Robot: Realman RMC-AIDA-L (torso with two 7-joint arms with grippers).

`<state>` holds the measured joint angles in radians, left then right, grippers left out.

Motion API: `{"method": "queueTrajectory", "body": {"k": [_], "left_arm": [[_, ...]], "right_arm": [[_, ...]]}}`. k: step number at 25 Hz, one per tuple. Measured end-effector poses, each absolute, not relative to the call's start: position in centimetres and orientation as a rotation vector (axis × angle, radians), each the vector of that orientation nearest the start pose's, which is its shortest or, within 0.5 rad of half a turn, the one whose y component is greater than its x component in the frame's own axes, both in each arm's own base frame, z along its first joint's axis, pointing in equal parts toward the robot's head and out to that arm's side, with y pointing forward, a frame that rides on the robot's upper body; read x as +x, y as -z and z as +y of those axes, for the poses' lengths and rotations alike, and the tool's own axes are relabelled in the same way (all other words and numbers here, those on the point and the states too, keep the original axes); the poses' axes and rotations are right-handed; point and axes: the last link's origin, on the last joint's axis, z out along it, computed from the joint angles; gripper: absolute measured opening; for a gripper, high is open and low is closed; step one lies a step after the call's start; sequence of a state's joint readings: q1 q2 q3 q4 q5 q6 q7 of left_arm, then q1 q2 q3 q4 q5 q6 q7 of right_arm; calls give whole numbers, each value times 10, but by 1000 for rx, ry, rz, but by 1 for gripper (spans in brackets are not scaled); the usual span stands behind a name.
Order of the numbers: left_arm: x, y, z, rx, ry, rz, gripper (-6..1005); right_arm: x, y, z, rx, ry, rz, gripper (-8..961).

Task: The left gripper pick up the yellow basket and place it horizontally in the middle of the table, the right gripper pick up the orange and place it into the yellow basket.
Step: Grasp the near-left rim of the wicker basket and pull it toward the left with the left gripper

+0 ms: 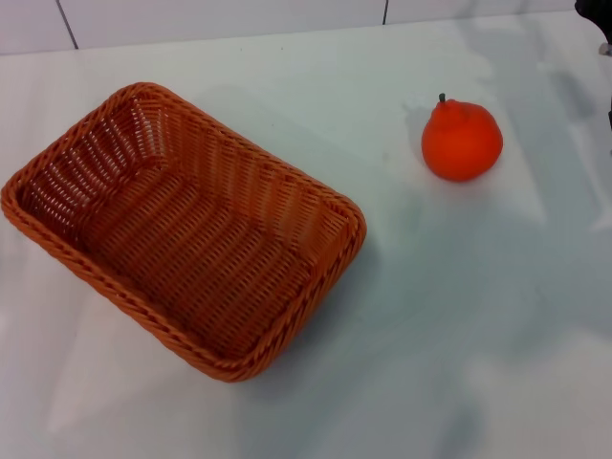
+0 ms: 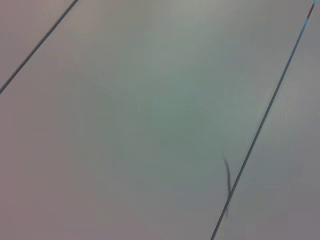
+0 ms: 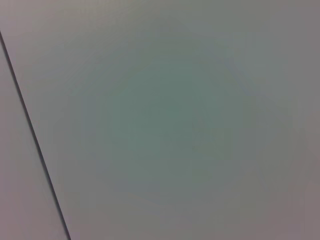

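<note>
The basket (image 1: 182, 234), an orange-brown woven rectangle with a braided rim, lies empty and set diagonally on the left half of the white table (image 1: 459, 316) in the head view. The orange (image 1: 462, 140), round with a bumpy top and a short dark stem, sits on the table to the basket's right and farther back, apart from it. A black piece of the right gripper (image 1: 599, 11) shows at the far right corner, away from the orange. The left gripper is out of view. Both wrist views show only pale flat surface with dark seam lines.
A white tiled wall (image 1: 220, 19) with dark seams runs along the table's far edge. Bare table surface lies between the basket and the orange and along the near right side.
</note>
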<state>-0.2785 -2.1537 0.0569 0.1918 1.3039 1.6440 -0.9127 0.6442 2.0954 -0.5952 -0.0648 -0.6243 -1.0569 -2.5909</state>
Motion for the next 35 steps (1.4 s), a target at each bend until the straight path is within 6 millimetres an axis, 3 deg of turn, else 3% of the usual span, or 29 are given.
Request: {"method": "queueTrajectory", "body": {"k": [12, 15, 20, 23, 24, 27, 31, 33, 35], "left_arm": [[-349, -52, 252, -1342, 1318, -709, 583], [-342, -67, 267, -1501, 1335, -699, 584], [-322, -111, 310, -1851, 1311, -788, 586], [-312, -124, 329, -1997, 1197, -866, 587], [-302, -131, 344, -2105, 1059, -922, 587], [-293, -136, 359, -2193, 862, -963, 588], [-282, -135, 370, -2275, 692, -966, 608], [-267, -132, 383, -2349, 483, -956, 626], [-261, -129, 390, -2372, 397, -952, 645]], "right_arm": [[312, -24, 394, -880, 1502, -1496, 857], [311, -24, 395, -882, 1488, -1492, 857], [310, -25, 396, -884, 1472, -1481, 856], [310, -24, 395, -890, 1465, -1478, 856], [310, -24, 395, -891, 1464, -1478, 856], [311, -24, 394, -897, 1464, -1476, 856], [312, -23, 393, -902, 1465, -1475, 857], [313, -23, 392, -905, 1465, -1474, 857], [313, -23, 393, -910, 1467, -1473, 857]]}}
